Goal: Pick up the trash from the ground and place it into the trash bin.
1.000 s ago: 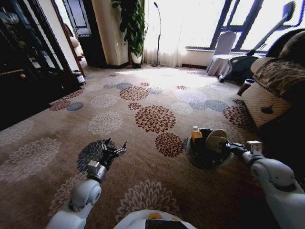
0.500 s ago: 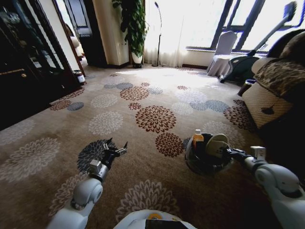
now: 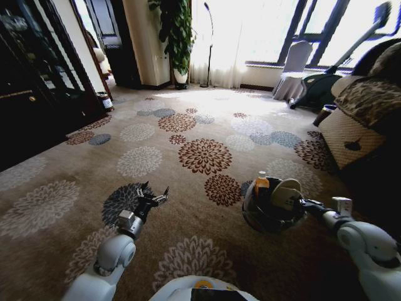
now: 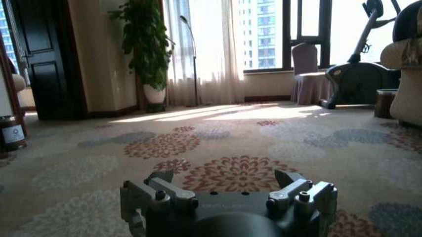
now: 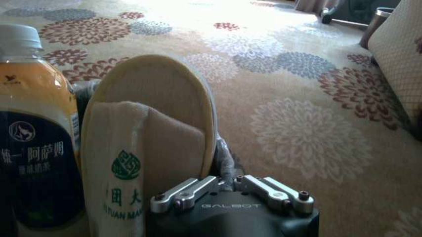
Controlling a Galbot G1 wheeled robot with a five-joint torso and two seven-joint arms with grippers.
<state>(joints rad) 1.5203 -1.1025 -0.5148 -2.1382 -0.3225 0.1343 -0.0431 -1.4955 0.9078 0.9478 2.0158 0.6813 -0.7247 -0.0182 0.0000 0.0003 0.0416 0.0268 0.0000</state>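
Note:
The trash bin [image 3: 253, 215], round and black inside, sits on the carpet at the right. Out of it stick a white-capped drink bottle [image 3: 260, 184] and a beige slipper [image 3: 285, 191]. My right gripper [image 3: 299, 202] is shut on the bin's right rim. In the right wrist view the bottle [image 5: 33, 123] and the slipper [image 5: 158, 113] stand to the left of the right gripper [image 5: 224, 185], whose fingers pinch the rim [image 5: 224, 157]. My left gripper [image 3: 152, 195] hovers open and empty over a dark carpet flower at the left, and the left gripper [image 4: 228, 180] faces the room low above the carpet.
A patterned sofa [image 3: 351, 135] borders the right side, with a dark round bin [image 3: 322, 114] beyond it. A dark cabinet [image 3: 31, 94] runs along the left, and a white-and-red can [image 3: 103, 100] stands by it. A plant [image 3: 172, 31] and a covered chair [image 3: 293, 63] stand at the back.
The right arm has drawn back toward me with the bin, which has shifted nearer and slightly left on the carpet. The left arm has hardly moved.

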